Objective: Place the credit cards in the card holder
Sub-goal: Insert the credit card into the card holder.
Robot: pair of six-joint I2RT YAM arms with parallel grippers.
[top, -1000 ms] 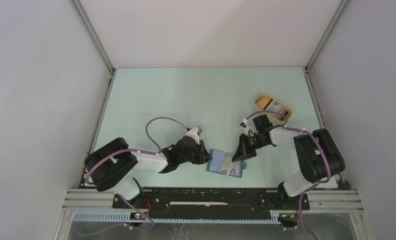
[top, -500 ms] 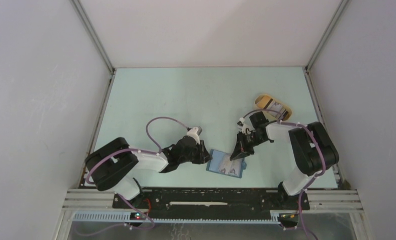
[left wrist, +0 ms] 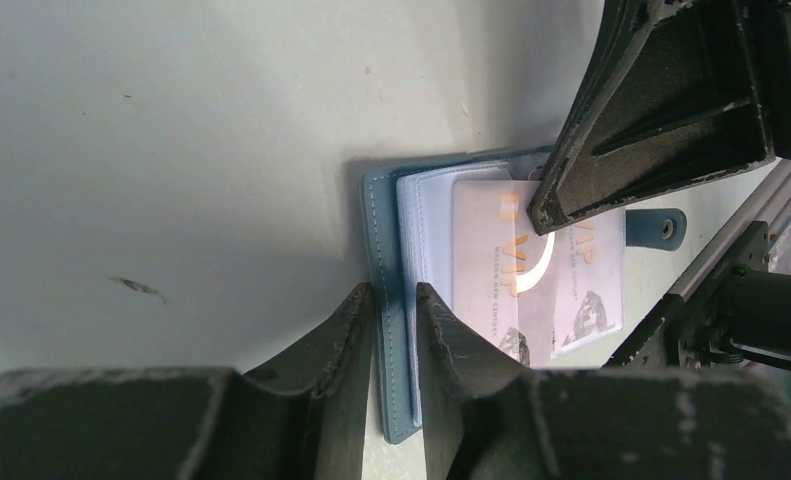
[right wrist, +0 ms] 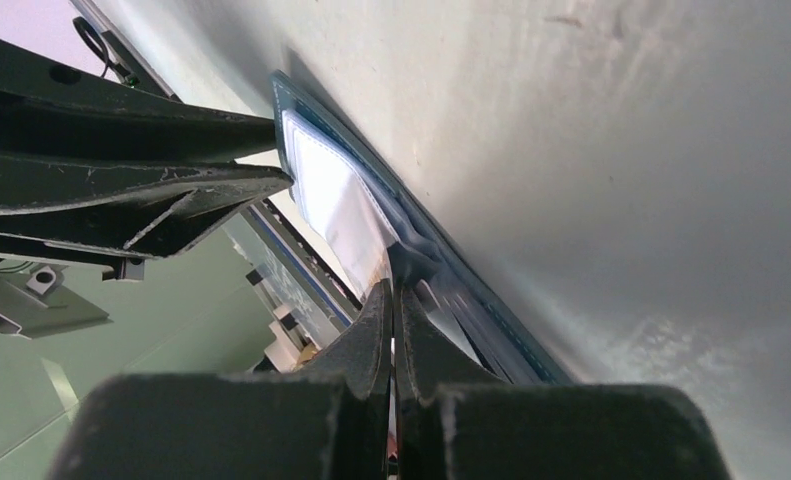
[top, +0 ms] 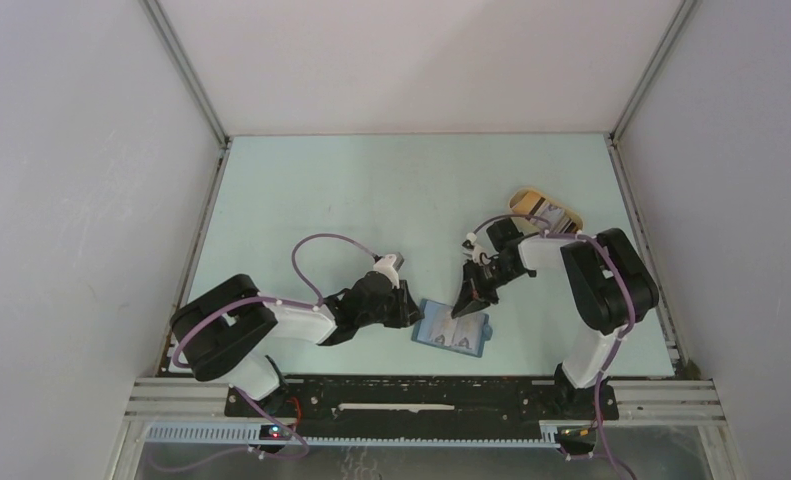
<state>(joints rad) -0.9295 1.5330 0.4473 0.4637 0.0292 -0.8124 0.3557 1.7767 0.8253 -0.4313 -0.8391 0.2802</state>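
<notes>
Moved since a second ago: right arm swung inward toward the centre, carrying the right gripper (top: 468, 300) a little left across the holder's open face. Left arm unchanged.

Item 1, card holder (top: 441, 335): teal, lying open on the table near the front rail, between the two grippers, pale inner sleeves up.

Item 2, left gripper (top: 408, 308): clamped on the holder's left cover edge, pinning it in place.

Item 3, right gripper: fingers drawn together to a wedge, tip down on the inner page. Whether a card edge sits between them is not legible from its own wrist camera.

Item 4, credit card (left wrist: 581, 290): pale, orange lettering, lying on the holder's inner page directly under the right tip; possibly part-way into a sleeve.

Item 5, tan oval tray (top: 519, 203): behind the right arm, something pale with dark markings inside.

Step in hand, as judged: seating this card in its pocket. Next move calls for a shallow push along the sleeve.
</notes>
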